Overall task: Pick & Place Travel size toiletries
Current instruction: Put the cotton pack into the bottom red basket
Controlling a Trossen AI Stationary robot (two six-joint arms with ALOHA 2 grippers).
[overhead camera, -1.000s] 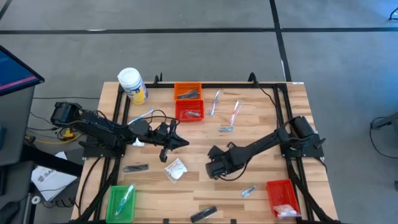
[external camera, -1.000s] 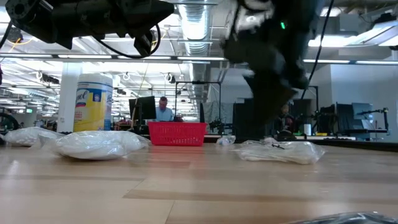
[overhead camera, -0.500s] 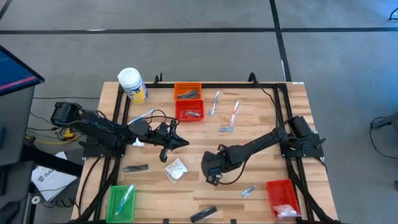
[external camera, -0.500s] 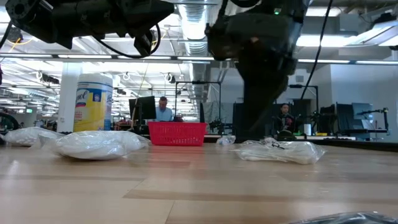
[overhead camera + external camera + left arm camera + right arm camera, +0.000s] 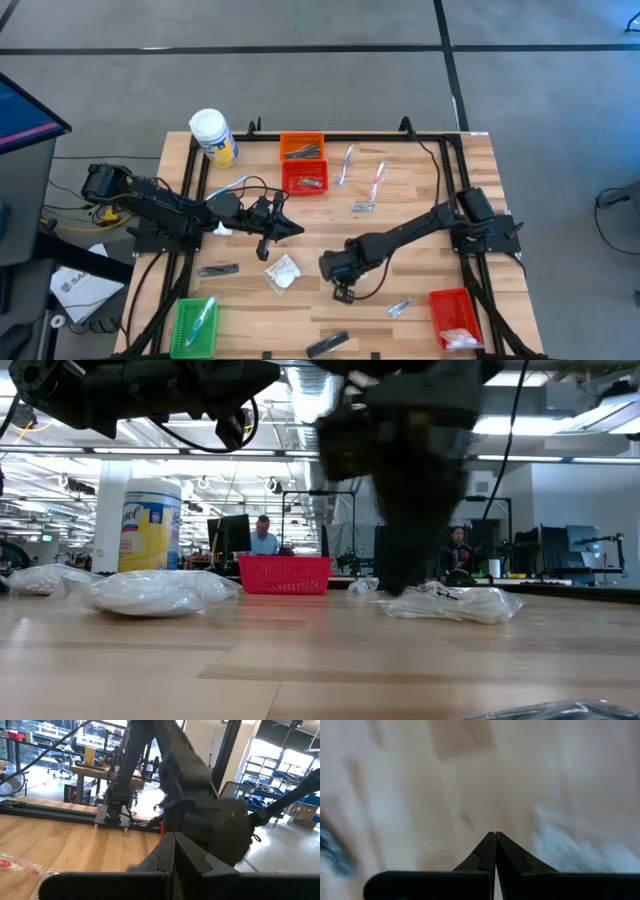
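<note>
White packet (image 5: 283, 272) lies beside right gripper (image 5: 343, 291), fingers pressed together, empty. Probably the target: open wide before descending, straddle it squarely. Left gripper (image 5: 290, 229) shut, waiting.

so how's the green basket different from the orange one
The green basket sits at the table's near left corner; the orange basket sits at the far edge, touching a red basket. Green holds a clear-wrapped stick; orange holds dark items. Both are small rectangular baskets.
</note>
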